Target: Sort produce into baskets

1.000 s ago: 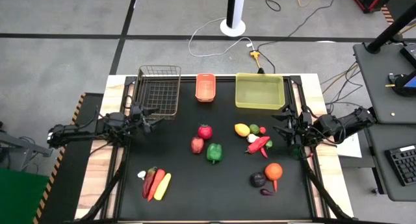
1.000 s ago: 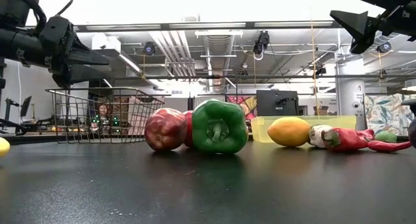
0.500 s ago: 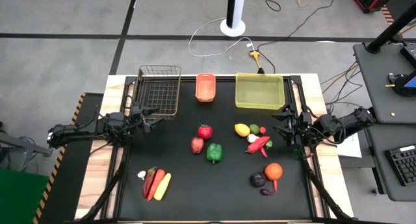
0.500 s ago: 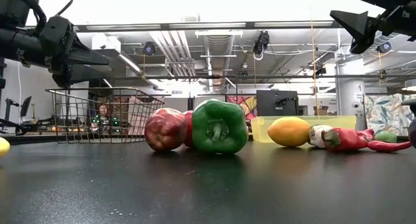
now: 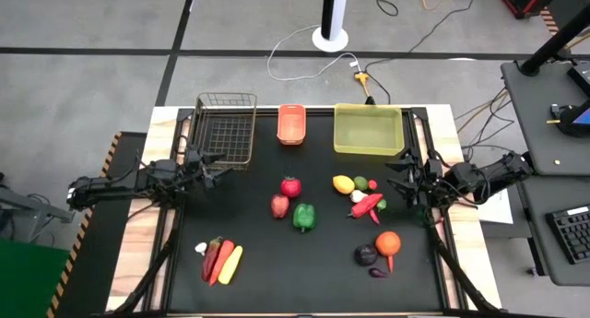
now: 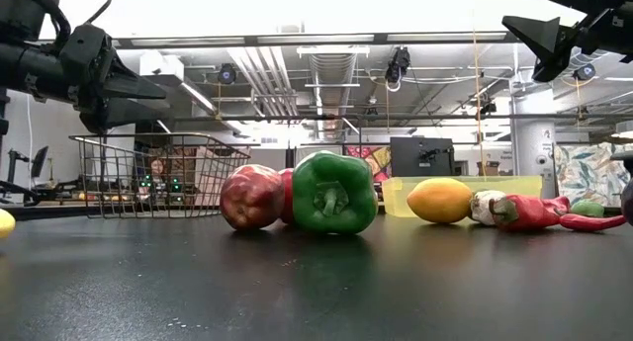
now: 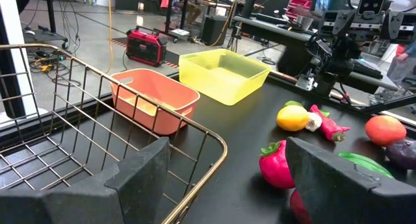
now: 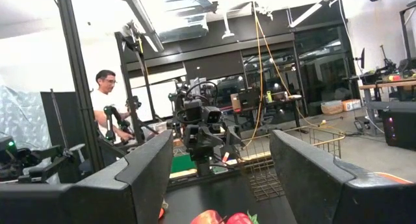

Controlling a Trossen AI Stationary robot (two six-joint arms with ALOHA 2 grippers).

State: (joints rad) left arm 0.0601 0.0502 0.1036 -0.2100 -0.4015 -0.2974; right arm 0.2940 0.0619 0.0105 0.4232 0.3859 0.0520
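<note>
The produce lies on the black table: two red apples (image 5: 290,186) (image 5: 279,206), a green pepper (image 5: 303,217), a yellow lemon (image 5: 343,183), red chillies (image 5: 367,206), an orange (image 5: 388,242), a purple eggplant (image 5: 366,255), and a chilli, carrot and corn cluster (image 5: 220,260) at near left. The wire-mesh basket (image 5: 227,129), orange basket (image 5: 291,123) and yellow-green bin (image 5: 369,128) stand along the far edge. My left gripper (image 5: 214,175) is open in the air beside the wire basket's near corner. My right gripper (image 5: 399,178) is open in the air right of the lemon.
A small white piece (image 5: 201,248) lies by the near-left cluster. Wooden table borders run along both sides. Bare black table lies in the near middle. A person stands in the room beyond the table in the right wrist view (image 8: 107,107).
</note>
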